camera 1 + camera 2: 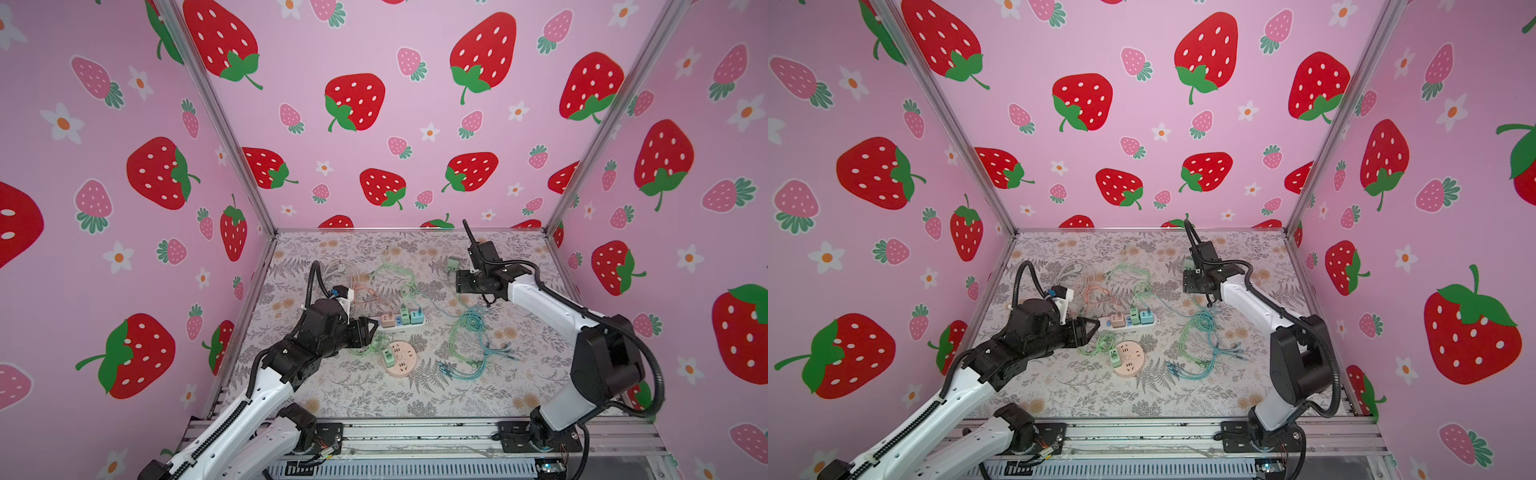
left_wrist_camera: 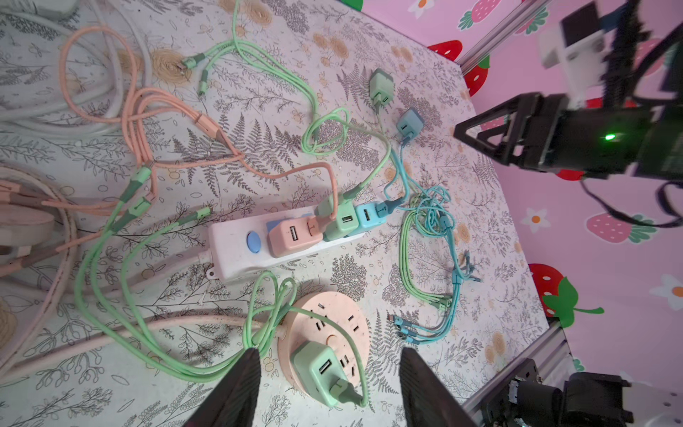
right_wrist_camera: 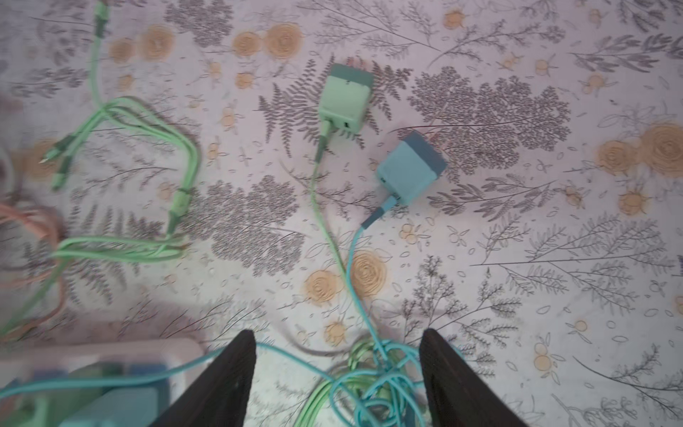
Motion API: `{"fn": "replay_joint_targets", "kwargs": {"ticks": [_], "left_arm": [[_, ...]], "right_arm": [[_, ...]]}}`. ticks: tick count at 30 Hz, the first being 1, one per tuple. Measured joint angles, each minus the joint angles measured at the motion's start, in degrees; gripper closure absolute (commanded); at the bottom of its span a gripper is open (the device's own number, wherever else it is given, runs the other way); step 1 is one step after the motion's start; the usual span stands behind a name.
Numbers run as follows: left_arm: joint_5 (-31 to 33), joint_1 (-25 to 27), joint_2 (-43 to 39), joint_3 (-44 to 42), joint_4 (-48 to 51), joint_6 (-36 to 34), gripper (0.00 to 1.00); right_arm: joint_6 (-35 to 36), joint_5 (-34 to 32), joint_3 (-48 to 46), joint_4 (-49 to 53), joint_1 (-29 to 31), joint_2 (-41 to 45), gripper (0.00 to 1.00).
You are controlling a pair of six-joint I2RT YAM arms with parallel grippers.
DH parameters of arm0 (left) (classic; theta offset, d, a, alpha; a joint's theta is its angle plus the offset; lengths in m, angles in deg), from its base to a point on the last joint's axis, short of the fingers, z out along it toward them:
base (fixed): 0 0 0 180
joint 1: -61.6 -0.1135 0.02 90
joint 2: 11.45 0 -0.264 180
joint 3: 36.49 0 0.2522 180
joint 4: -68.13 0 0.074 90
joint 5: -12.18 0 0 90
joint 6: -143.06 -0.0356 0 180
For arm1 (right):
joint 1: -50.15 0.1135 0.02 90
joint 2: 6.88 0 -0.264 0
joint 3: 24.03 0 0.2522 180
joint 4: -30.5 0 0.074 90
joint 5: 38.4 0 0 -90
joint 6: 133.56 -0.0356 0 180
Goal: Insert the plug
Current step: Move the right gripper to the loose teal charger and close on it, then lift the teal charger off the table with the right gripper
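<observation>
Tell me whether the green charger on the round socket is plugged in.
Plugged in: the green charger sits flush on the round socket, prongs hidden.

power strip (image 3: 125, 355) blurred, cropped at frame edge

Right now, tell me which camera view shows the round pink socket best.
The left wrist view: the round pink socket sits close, its slots and the green charger plugged into it clearly visible. Both top views show it whole but small. The right wrist view does not show it.
</observation>
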Motion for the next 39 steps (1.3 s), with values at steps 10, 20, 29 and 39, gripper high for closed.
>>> {"fn": "replay_joint_targets", "kwargs": {"ticks": [10, 20, 29, 39], "left_arm": [[1.7, -0.4, 2.5, 4.9, 0.0, -2.8, 0.34], [2.1, -0.6, 2.8, 6.8, 0.2, -4.3, 0.34], [2.1, -0.9, 2.8, 6.8, 0.9, -5.4, 0.33], [2.1, -1.1, 2.1, 6.8, 1.6, -5.7, 0.33]], "right_arm": [[-2.3, -3.2, 3.7, -6.7, -4.7, -12.2, 0.25], [-7.1, -3.1, 8.7, -11.9, -5.9, -21.1, 0.3], [-10.7, -4.1, 12.0, -12.2, -5.9, -26.0, 0.37], [-11.1, -4.6, 13.2, -12.9, -5.9, -27.3, 0.64]]}}
